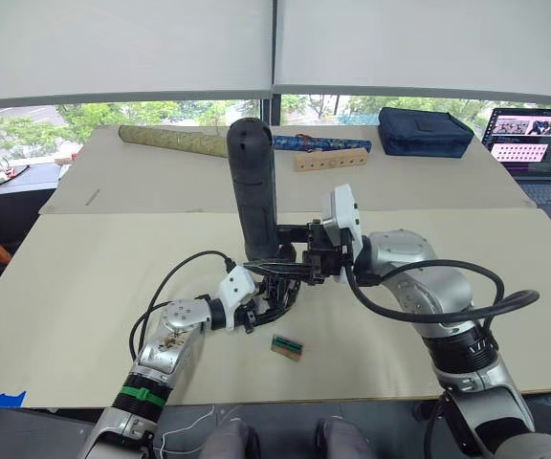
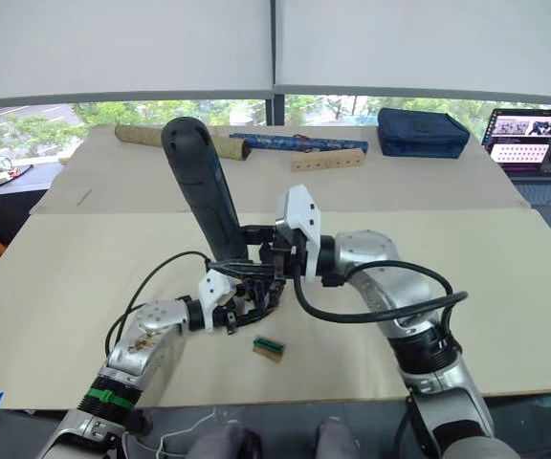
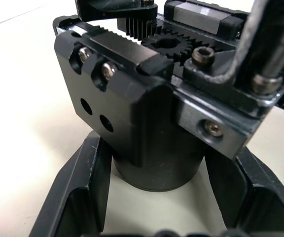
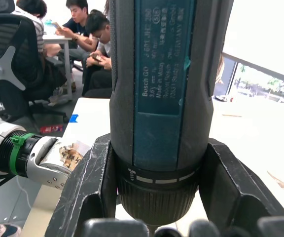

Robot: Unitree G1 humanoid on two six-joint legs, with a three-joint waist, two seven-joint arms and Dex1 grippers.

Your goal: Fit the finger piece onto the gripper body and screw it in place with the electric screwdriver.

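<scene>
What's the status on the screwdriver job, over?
Left hand shut on the gripper body. Right hand shut on the electric screwdriver, upright, bit end down at the body. Small green block on the table close by, not obstructing.

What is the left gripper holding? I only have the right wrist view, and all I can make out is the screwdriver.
Observer: The left gripper is shut on the round base of the gripper body, with one finger on each side.
Operator: Is the screwdriver standing over it?
Observer: Yes. In the head views the electric screwdriver stands nearly upright in the right gripper, bit end down over the gripper body.
Operator: Are any screws already in?
Observer: The left wrist view shows two screw heads in recesses near the block's top edge and two empty holes below them.
Operator: Anything loose on the table nearby?
Observer: A small green and brown block lies on the table just in front of the grippers.
</scene>
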